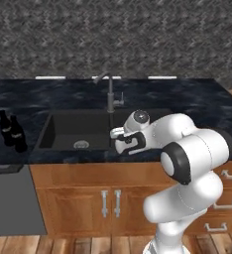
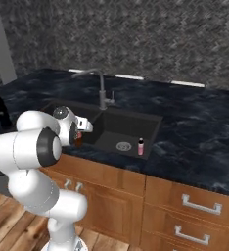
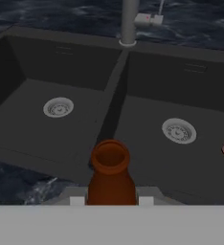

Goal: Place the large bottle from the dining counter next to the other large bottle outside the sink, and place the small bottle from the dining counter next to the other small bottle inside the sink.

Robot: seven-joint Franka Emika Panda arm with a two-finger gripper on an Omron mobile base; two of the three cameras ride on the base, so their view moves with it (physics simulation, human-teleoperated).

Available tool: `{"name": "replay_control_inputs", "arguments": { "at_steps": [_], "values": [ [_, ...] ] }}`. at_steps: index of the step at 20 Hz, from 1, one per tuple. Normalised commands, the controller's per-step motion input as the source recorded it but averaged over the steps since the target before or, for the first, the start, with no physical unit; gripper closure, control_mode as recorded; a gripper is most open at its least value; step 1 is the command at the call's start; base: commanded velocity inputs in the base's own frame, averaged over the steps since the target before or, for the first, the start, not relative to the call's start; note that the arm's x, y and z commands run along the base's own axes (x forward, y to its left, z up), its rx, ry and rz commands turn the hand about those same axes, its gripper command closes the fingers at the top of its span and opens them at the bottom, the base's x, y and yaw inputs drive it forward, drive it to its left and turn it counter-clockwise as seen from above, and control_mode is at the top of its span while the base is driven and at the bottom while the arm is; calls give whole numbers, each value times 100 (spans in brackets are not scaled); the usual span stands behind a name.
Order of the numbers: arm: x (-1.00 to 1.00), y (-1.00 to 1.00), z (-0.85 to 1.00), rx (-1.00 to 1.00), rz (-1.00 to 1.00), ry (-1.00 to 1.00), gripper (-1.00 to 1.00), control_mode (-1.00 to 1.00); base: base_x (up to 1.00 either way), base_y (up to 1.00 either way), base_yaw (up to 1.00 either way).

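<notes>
Gripping the amber bottle [image 3: 111, 173] by its shoulder, the pincer [image 3: 111, 200] hangs at the sink's [image 3: 115, 103] front rim, over the divider between basins. The pink bottle [image 2: 140, 146] stands in the right basin, beside its drain [image 3: 179, 130]. To do this well, I'd carry the amber one rightward, lower it upright just beside the pink one without knocking it, then release. Two black bottles [image 1: 12, 131] wait on the surface left of the sink.
</notes>
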Motion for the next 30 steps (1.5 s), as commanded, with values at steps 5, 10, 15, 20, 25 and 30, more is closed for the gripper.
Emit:
{"name": "replay_control_inputs", "arguments": {
  "at_steps": [5,10,15,20,25,30],
  "values": [
    [0,0,0,0,0,0,100,100,32,35,-22],
    [0,0,0,0,0,0,100,100,14,2,-20],
    [0,0,0,0,0,0,100,100,25,0,-11],
    [0,0,0,0,0,0,100,100,32,0,-10],
    [0,0,0,0,0,0,100,100,40,0,-9],
    [0,0,0,0,0,0,100,100,44,0,-7]
  ]
}}
